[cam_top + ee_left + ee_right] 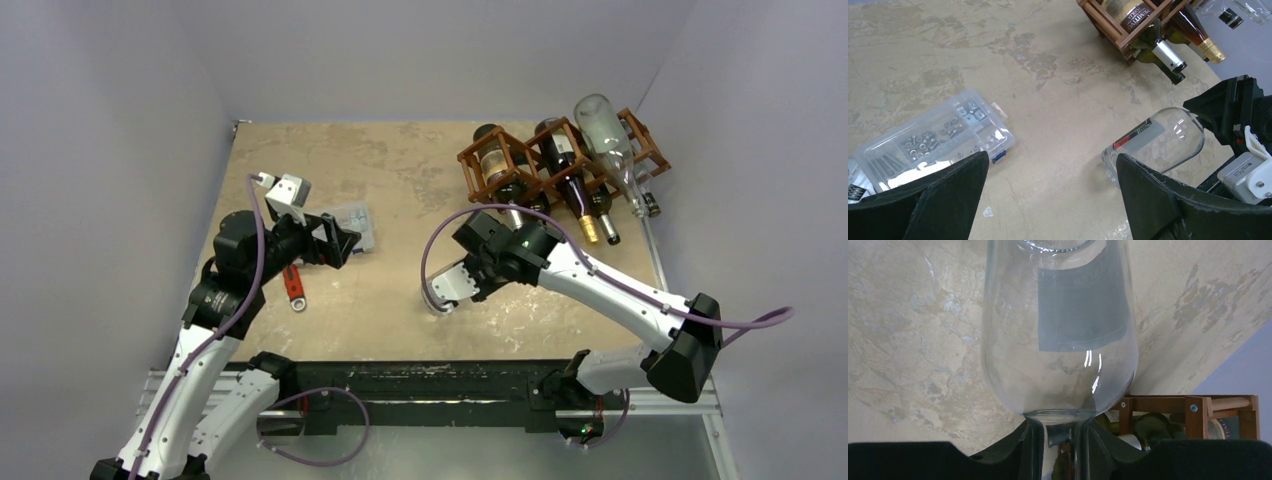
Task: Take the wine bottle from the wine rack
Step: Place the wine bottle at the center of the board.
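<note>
at centre frame, the right gripper (1058,450) is clenching the neck of the wine bottle (1060,340) for control; the left gripper (1052,157) is hanging released.

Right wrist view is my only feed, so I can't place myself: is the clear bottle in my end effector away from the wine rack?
Observer: Yes. From above, the right end effector holds the clear bottle over the middle of the table, apart from the wine rack.
Operator: What does the rack hold?
Observer: Several dark bottles and a second clear bottle.
Operator: And the other arm?
Observer: The left end effector is open, near a clear plastic parts box.
</note>
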